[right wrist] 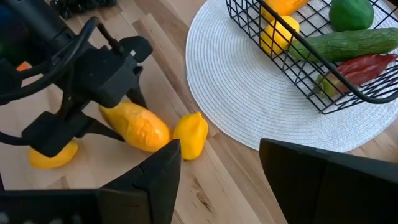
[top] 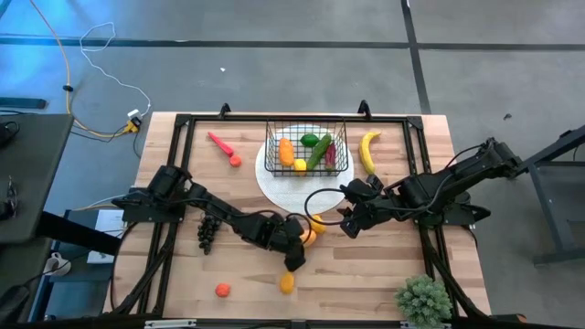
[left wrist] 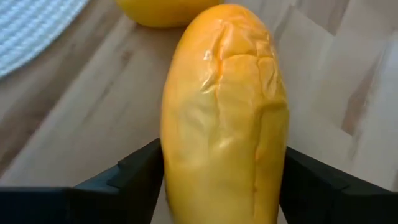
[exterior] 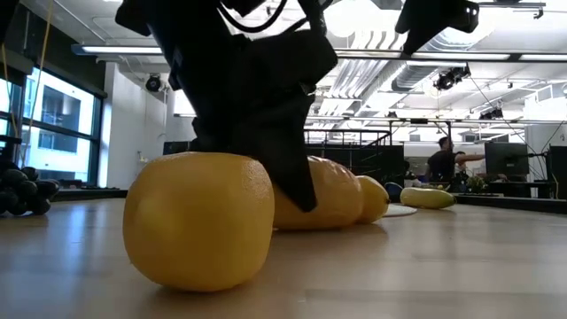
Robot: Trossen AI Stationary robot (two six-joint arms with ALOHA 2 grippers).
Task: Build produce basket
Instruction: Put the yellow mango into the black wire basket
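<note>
The black wire basket (top: 306, 151) stands on a round white plate (top: 274, 183) and holds a lemon, an orange fruit, a green fruit, a cucumber and a red pepper. An orange mango (top: 311, 236) lies on the wood near the plate's near edge, with a lemon (top: 317, 219) touching its far end. My left gripper (top: 300, 242) is closing on this mango. My right gripper (top: 350, 222) hovers open just right of the lemon, touching nothing. Loose on the table are a banana (top: 368, 151), grapes (top: 208, 233), a yellow-orange fruit (top: 287, 283), a tomato (top: 222, 290) and a red pepper (top: 219, 143). My left gripper has the mango (left wrist: 224, 118) between its two fingers (left wrist: 134, 174), one on each long side, near the end away from the lemon. The fingers slant down from the table's left and lie along the fruit. The mango's underside (exterior: 332, 221) rests on the table.
A spiky green plant (top: 423, 297) stands at the near right corner. A small orange piece (top: 235, 161) lies by the red pepper. The yellow-orange fruit (exterior: 199, 221) sits close to the near edge. A person (exterior: 440, 159) is far off in the room.
</note>
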